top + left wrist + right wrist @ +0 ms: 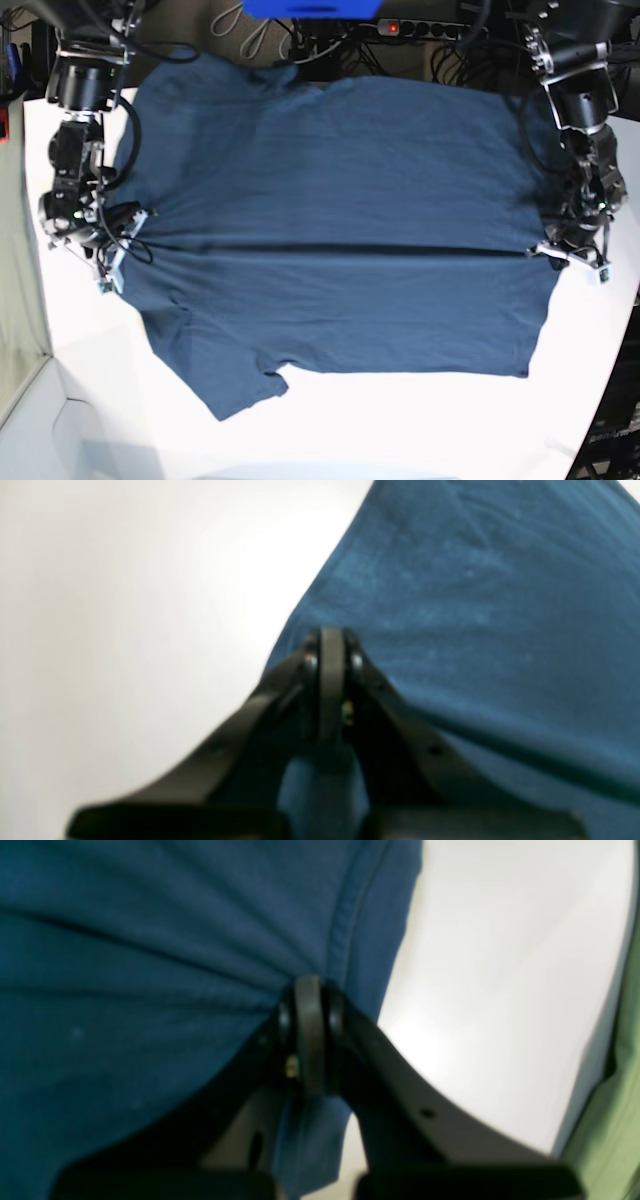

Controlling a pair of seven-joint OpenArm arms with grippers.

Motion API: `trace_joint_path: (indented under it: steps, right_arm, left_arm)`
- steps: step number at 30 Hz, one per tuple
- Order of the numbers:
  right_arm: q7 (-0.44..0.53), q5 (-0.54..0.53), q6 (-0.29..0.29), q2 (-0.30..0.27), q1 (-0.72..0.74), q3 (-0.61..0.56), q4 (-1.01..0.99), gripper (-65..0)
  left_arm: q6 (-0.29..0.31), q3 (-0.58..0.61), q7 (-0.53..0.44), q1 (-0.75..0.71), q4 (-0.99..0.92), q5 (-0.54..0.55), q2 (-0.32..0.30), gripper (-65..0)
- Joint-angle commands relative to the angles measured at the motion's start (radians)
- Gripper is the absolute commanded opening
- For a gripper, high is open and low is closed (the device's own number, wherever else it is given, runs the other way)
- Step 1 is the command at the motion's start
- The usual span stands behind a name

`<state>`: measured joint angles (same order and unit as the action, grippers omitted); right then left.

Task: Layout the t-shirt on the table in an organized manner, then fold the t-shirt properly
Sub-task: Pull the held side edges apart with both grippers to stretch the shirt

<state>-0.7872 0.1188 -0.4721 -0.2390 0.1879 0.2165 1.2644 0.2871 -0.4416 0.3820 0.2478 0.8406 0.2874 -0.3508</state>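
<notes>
The navy t-shirt [340,250] lies spread wide across the white table [400,430], with one sleeve [240,390] at the front left. A taut straight crease [340,248] runs across it from one gripper to the other. In the base view my left gripper [548,250] is at the shirt's right edge, shut on the cloth. The left wrist view shows its jaws together on the blue edge [332,645]. At the shirt's left edge my right gripper [122,238] is also shut. The right wrist view shows it pinching the cloth beside a stitched seam [310,990].
Cables and a power strip [420,28] lie behind the table, with a blue object [310,8] at the top. A green surface [615,1100] stands past the table edge near the right gripper. The table's front edge curves at the lower right [590,420].
</notes>
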Motion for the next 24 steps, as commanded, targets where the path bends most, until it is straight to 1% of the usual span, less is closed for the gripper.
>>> trace_joint_path:
  steps: [1, 3, 5, 8, 10, 12, 14, 16, 18, 21, 24]
  right_arm:
    - [-0.031, 0.029, 0.003, -0.021, 0.023, 0.005, 0.002, -65.0]
    - [-0.038, 0.029, 0.003, -0.024, 0.025, 0.011, 0.010, -65.0]
    - [-0.048, 0.029, 0.002, -0.026, 0.025, 0.013, 0.045, -65.0]
    - [-0.053, 0.026, 0.000, -0.023, -0.012, 0.014, 0.180, -65.0]
    - [-0.056, 0.026, 0.000, -0.012, -0.038, 0.013, 0.274, -65.0]
    - [-0.091, 0.028, 0.000, 0.011, -0.058, 0.011, 0.361, -65.0]
    - [-0.146, 0.028, 0.000, 0.022, -0.069, 0.005, 0.421, -65.0]
    - [-0.200, 0.028, 0.000, 0.033, -0.090, 0.007, 0.453, -65.0]
    - [-0.223, 0.028, 0.000, 0.036, -0.117, 0.007, 0.466, -65.0]
    - [-0.209, 0.026, -0.001, 0.066, -0.163, 0.005, 0.463, -65.0]
    - [-0.165, 0.026, -0.001, 0.088, -0.187, 0.004, 0.440, -65.0]
  left_arm:
    - [-0.012, -0.004, 0.036, 0.018, 0.035, -0.009, -0.018, -64.6]
    - [-0.012, -0.004, 0.085, 0.018, 0.085, 0.009, -0.018, -64.6]
    - [-0.012, -0.004, 0.128, 0.014, 0.153, 0.065, -0.018, -64.6]
    - [-0.012, -0.004, 0.177, -0.025, 0.266, 0.160, -0.023, -64.6]
    - [-0.015, -0.004, 0.209, -0.052, 0.343, 0.191, -0.023, -64.6]
    - [-0.019, -0.004, 0.242, -0.080, 0.412, 0.203, -0.020, -64.6]
    - [-0.019, -0.003, 0.262, -0.103, 0.452, 0.204, -0.014, -64.6]
    - [-0.019, -0.004, 0.282, -0.123, 0.471, 0.201, 0.008, -64.6]
    - [-0.019, -0.004, 0.286, -0.143, 0.458, 0.201, 0.019, -64.6]
    - [-0.015, -0.004, 0.283, -0.183, 0.429, 0.201, 0.023, -64.6]
    - [-0.013, -0.004, 0.282, -0.187, 0.372, 0.201, 0.042, -64.6]
